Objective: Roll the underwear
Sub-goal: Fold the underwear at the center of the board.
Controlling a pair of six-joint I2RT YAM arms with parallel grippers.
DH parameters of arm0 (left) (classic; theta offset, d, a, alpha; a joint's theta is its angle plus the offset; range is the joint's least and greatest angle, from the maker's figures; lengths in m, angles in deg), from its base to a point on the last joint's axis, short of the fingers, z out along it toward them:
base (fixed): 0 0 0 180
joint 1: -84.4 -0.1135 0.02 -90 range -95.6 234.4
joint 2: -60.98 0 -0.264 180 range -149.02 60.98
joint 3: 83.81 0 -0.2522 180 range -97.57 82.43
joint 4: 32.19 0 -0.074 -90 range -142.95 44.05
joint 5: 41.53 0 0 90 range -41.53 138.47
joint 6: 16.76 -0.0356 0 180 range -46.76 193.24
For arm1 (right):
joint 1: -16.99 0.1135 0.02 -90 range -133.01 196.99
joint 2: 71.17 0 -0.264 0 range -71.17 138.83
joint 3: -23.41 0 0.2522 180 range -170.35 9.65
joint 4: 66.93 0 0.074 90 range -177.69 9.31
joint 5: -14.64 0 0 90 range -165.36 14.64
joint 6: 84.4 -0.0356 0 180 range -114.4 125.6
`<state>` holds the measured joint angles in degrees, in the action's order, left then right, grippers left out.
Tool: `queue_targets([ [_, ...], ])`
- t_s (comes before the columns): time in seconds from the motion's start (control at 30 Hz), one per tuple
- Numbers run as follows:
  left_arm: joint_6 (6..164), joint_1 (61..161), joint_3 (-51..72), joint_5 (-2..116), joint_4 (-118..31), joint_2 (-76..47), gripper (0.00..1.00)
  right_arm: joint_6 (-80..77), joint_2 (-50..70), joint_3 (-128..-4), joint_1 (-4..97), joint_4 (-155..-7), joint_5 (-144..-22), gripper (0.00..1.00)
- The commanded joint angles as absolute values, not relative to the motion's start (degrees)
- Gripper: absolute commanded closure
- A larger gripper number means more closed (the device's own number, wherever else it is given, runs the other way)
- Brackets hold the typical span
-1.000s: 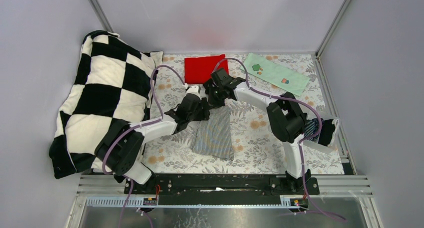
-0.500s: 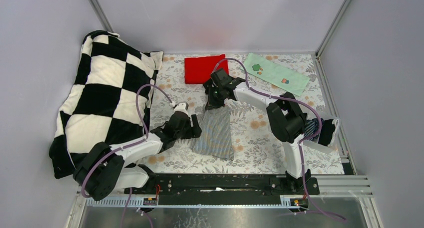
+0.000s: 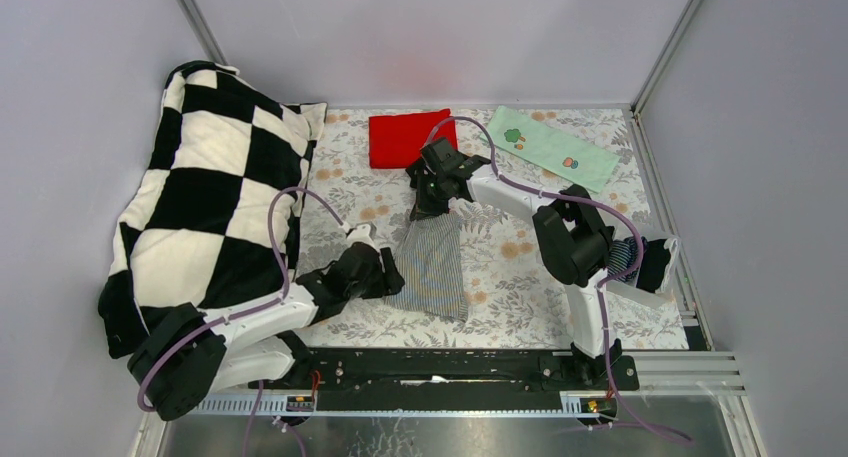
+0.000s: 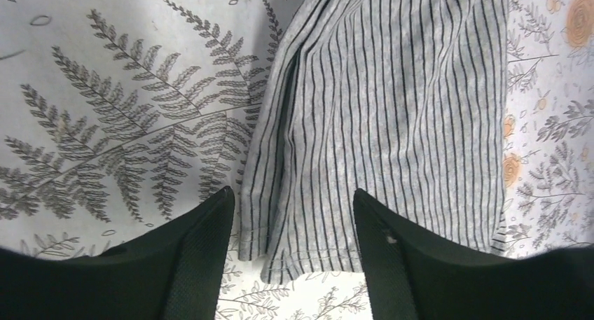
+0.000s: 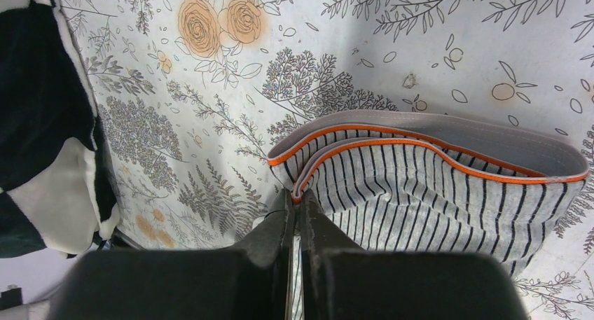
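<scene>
A grey pinstriped underwear [image 3: 432,267] lies stretched flat on the floral sheet, its waistband at the far end. My right gripper [image 3: 425,199] is shut on the orange-trimmed waistband fold [image 5: 315,167], pinched right at the fingertips of the right gripper [image 5: 295,197]. My left gripper [image 3: 388,277] sits low by the near left corner of the underwear and is open. In the left wrist view the hem of the underwear [image 4: 392,89] lies between the spread fingers of the left gripper [image 4: 293,194], and neither finger touches it.
A black-and-white checkered pillow [image 3: 210,187] fills the left side. A red cloth [image 3: 408,137] and a pale green printed cloth [image 3: 550,147] lie at the back. A white bin [image 3: 668,249] holding dark cloth stands at the right edge.
The left arm has drawn back from beside the right gripper toward the near left, down along the underwear's left edge. The right gripper has kept its hold and place.
</scene>
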<state>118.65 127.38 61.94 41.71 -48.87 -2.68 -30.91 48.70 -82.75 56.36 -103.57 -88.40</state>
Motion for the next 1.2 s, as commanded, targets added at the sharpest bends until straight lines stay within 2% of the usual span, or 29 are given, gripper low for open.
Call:
queue_targets([
  [0.0,121.67,129.88,64.02,41.77,-53.87,-3.99,0.35,-30.7,47.25,-84.5,56.89,-104.12,-89.34,1.0],
  [0.27,126.73,135.45,63.56,39.27,-59.96,-2.56,0.39,-30.42,46.82,-84.14,56.93,-104.34,-88.99,1.0],
  [0.6,130.0,136.36,64.76,37.35,-62.93,1.32,0.51,-30.3,46.69,-83.81,56.89,-104.29,-88.89,1.0],
  [0.87,128.52,136.35,63.89,36.52,-60.83,-0.79,0.67,-30.43,46.79,-83.87,56.89,-103.99,-89.12,1.0],
  [1.17,125.54,136.4,60.84,34.4,-62.39,-1.47,0.92,-30.49,46.69,-83.91,56.89,-103.84,-89.34,1.0],
])
